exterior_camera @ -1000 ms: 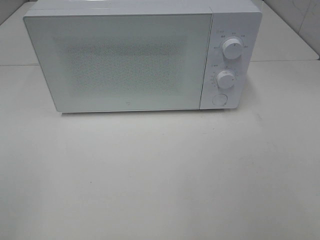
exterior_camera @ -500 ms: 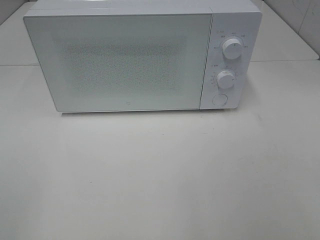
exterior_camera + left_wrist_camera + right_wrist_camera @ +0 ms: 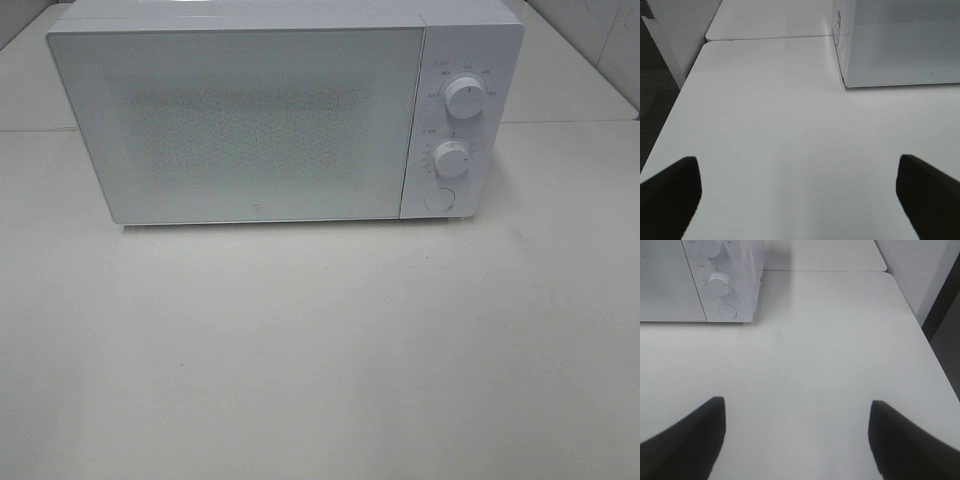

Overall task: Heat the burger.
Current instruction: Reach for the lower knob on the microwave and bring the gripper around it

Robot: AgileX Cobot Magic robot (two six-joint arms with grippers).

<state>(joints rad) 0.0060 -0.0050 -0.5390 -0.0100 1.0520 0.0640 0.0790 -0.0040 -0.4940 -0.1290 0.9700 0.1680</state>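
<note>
Fingers (image 3: pixel 670 200) of left gripper (image 3: pixel 797 165): spread wide, empty, above table (image 3: pixel 320 350). Right gripper (image 3: pixel 796 405): spread likewise, empty. Microwave (image 3: pixel 240 120): far centre, door shut, dials at right. Burger: place cannot be told.

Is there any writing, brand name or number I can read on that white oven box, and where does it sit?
Nothing here is legible.
Printed marks around the upper knob and lower knob of the microwave: too small and blurred to read.
Small mark low on the door: perhaps a logo, unreadable.
Side label on the microwave, seen by the left wrist camera: dark print, blurred.
</note>
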